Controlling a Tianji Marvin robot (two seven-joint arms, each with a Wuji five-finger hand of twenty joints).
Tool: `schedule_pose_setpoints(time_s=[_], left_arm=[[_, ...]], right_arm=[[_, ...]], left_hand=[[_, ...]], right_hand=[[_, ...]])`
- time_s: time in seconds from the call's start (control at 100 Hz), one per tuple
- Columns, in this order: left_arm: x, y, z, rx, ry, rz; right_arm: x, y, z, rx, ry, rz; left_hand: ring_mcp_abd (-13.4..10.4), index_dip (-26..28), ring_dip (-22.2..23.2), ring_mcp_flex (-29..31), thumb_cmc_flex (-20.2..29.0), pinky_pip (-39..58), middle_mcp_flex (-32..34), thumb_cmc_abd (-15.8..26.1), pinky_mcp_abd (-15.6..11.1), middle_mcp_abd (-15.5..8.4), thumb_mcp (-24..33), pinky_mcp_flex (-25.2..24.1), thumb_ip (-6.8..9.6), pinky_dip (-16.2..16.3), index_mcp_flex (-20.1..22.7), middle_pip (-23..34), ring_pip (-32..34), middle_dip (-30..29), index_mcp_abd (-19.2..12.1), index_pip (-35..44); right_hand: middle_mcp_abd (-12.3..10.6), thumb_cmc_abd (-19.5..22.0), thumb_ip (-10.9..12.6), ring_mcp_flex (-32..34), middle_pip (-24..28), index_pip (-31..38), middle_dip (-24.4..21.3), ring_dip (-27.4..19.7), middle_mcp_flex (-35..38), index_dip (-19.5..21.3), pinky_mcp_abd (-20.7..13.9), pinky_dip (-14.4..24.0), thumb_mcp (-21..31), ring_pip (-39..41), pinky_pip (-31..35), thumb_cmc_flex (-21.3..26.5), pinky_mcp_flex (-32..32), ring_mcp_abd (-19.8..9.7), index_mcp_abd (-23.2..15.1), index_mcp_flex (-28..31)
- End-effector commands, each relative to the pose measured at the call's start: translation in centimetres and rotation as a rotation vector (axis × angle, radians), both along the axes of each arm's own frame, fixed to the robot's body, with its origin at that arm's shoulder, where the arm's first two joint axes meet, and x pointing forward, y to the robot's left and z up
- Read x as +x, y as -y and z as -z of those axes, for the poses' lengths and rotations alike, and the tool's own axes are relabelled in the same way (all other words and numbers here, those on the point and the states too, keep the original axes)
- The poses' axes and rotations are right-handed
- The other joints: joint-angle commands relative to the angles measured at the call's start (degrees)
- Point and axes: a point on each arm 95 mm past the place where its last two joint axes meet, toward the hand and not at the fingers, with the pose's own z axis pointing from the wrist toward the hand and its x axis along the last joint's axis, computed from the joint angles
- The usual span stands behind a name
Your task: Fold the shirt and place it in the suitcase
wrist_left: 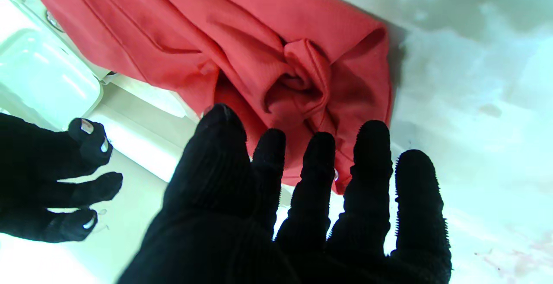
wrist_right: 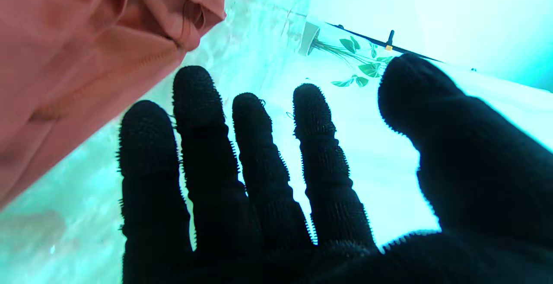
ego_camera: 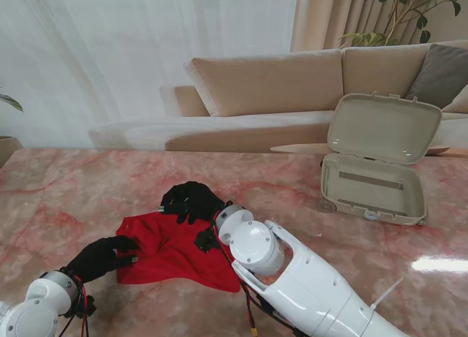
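Observation:
The red shirt [ego_camera: 170, 249] lies bunched and creased on the pink marble table, nearer to me than the middle. My left hand [ego_camera: 102, 256], in a black glove, rests at the shirt's left edge, fingers straight and apart, holding nothing. The left wrist view shows those fingers [wrist_left: 319, 163] over the crumpled shirt [wrist_left: 259, 37]. My right hand [ego_camera: 190, 200] is raised over the shirt's far edge, open; its fingers [wrist_right: 255, 154] are spread beside the cloth [wrist_right: 86, 37]. The beige suitcase [ego_camera: 373, 191] stands open at the far right, its lid [ego_camera: 384, 129] upright and nothing visible inside.
My white right forearm [ego_camera: 292, 271] crosses the shirt's far right corner. A beige sofa [ego_camera: 270, 81] and a plant [ego_camera: 398, 8] stand beyond the table's far edge. Bare marble [ego_camera: 73, 191] stretches left of the shirt and between the shirt and the suitcase.

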Motion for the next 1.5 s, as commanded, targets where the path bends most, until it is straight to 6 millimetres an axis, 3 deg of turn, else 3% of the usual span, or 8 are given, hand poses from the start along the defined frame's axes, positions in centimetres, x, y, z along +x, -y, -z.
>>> schedule_pose_setpoints(time_s=[0.0,0.3,0.34,0.38,0.49,0.58,0.89,1.49], left_arm=[[0.0,0.3,-0.5,-0.007,0.014,0.007],[0.4,0.5,-2.6,0.000,0.056,0.026],[0.6,0.6,-2.8,-0.005,0.062,0.029],[0.8,0.8,-3.0,-0.013,0.065,0.033],[1.7,1.7,-3.2,-0.039,0.058,0.061],[2.3,2.4,-2.8,-0.058,0.038,0.090],[2.8,3.9,-0.5,-0.080,-0.068,0.148],[1.4,1.7,1.9,0.062,-0.140,0.141]], right_arm=[[-0.3,1.3,0.4,-0.010,-0.009,0.000],[-2.1,6.6,-0.1,-0.082,0.048,0.016],[-2.3,7.3,0.0,-0.096,0.054,0.017],[-2.6,7.9,0.1,-0.108,0.058,0.018],[-3.3,9.3,0.6,-0.127,0.056,0.015],[-3.9,10.0,1.0,-0.127,0.044,0.008],[-4.9,9.8,3.7,-0.102,-0.028,-0.045],[-3.7,8.9,8.6,-0.163,-0.192,-0.132]], left_hand=[[1.72,0.00,-0.63,-0.53,0.17,-0.34,-0.36,1.64,0.82,0.27,-0.92,0.11,0.93,-0.45,0.56,-1.01,-1.52,-0.39,0.50,0.12],[0.68,0.09,-0.86,0.07,0.02,-0.45,-0.04,1.54,0.74,0.37,-0.95,0.28,0.88,-0.61,1.04,-1.26,-1.64,-0.52,0.27,0.09],[1.76,0.08,-0.94,-0.20,0.03,-0.47,-0.04,1.52,0.73,0.42,-0.95,0.29,0.88,-0.63,1.10,-1.32,-1.86,-0.54,0.33,0.05],[0.79,0.05,-0.92,0.07,-0.07,-0.47,0.02,1.62,0.73,0.42,-0.96,0.29,0.88,-0.65,1.07,-1.34,-1.74,-0.55,0.34,-0.04],[1.78,0.01,-1.04,-0.28,-0.14,-0.47,-0.11,1.78,0.73,0.51,-0.95,0.29,0.89,-0.67,1.02,-1.47,-2.08,-0.59,0.42,-0.23],[0.67,0.03,-1.03,0.04,-0.19,-0.46,-0.13,1.88,0.73,0.50,-0.95,0.29,0.89,-0.68,0.90,-1.48,-1.97,-0.58,0.35,-0.35],[1.81,0.22,-0.96,-0.48,-0.24,-0.52,-0.38,2.12,0.66,0.40,-0.94,0.39,0.93,-0.80,0.65,-1.36,-2.03,-0.49,0.33,-0.42],[0.59,0.26,-0.83,0.15,0.24,-1.02,-0.34,1.93,-0.03,0.43,-0.84,1.22,0.94,-1.50,0.64,-0.58,-1.40,-0.21,0.85,0.27]], right_hand=[[-0.81,0.69,2.28,-0.84,-0.33,-0.46,-0.79,0.69,-1.15,1.10,-0.51,1.28,-1.38,0.50,1.54,-1.90,-0.36,-1.04,-1.54,0.21],[-1.16,1.25,2.40,-0.83,0.31,0.05,-0.21,0.76,1.10,1.55,-0.90,1.46,-2.24,0.65,1.23,-1.70,-0.61,-1.53,-1.50,1.64],[-1.21,1.23,2.42,-0.86,0.44,0.16,-0.09,0.74,1.54,1.62,-0.93,1.48,-2.30,0.62,1.20,-1.61,-0.63,-1.68,-1.50,1.92],[-1.34,1.36,2.43,-0.93,0.60,0.30,0.06,0.70,2.03,1.71,-1.05,1.49,-2.33,0.52,1.12,-1.50,-0.68,-1.82,-1.41,2.22],[-1.29,1.54,2.44,-0.91,0.97,0.59,0.45,0.60,2.94,1.89,-1.52,1.46,-2.47,0.35,0.86,-1.21,-0.80,-2.07,-1.23,2.82],[-1.20,1.63,2.17,-0.99,1.22,0.79,0.79,0.50,3.32,1.88,-2.01,1.37,-2.85,0.15,0.54,-0.60,-0.86,-2.15,-1.07,3.11],[-1.21,2.63,1.26,-2.71,1.59,2.56,1.52,-1.15,3.67,-0.09,-2.65,0.26,-4.60,-3.07,-1.98,1.00,-1.66,-1.88,-1.08,2.59],[-1.17,2.03,0.42,-1.25,3.75,7.58,2.44,-2.52,6.18,-2.90,-2.73,-0.84,-3.86,-3.85,-1.66,1.04,-0.77,-2.40,-1.57,3.41]])
